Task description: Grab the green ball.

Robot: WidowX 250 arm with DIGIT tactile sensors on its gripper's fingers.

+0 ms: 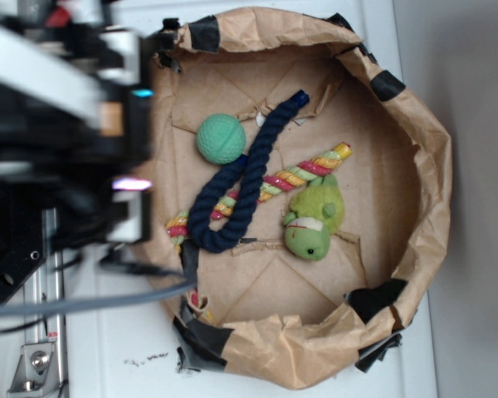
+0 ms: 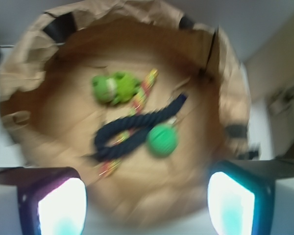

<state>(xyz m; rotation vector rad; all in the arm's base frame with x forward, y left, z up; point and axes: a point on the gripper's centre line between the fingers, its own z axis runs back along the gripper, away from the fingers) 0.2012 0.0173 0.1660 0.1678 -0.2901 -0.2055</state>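
The green ball (image 1: pixel 221 138) lies on the floor of a brown paper basin (image 1: pixel 415 149), at its upper left, touching a dark blue rope (image 1: pixel 232 199). In the blurred wrist view the ball (image 2: pixel 162 140) sits ahead of my gripper (image 2: pixel 146 200), slightly right of centre, beside the rope (image 2: pixel 132 129). My gripper (image 1: pixel 129 141) hangs at the basin's left rim in the exterior view, high above the ball. Its two glowing pads (image 2: pixel 63 208) stand wide apart with nothing between them.
A lime-green plush toy (image 1: pixel 315 220) lies right of the rope, also seen in the wrist view (image 2: pixel 113 88). A multicoloured twisted rope (image 1: pixel 303 172) runs under the blue one. The basin's crumpled walls (image 2: pixel 19 83) carry black tape patches (image 1: pixel 388 84).
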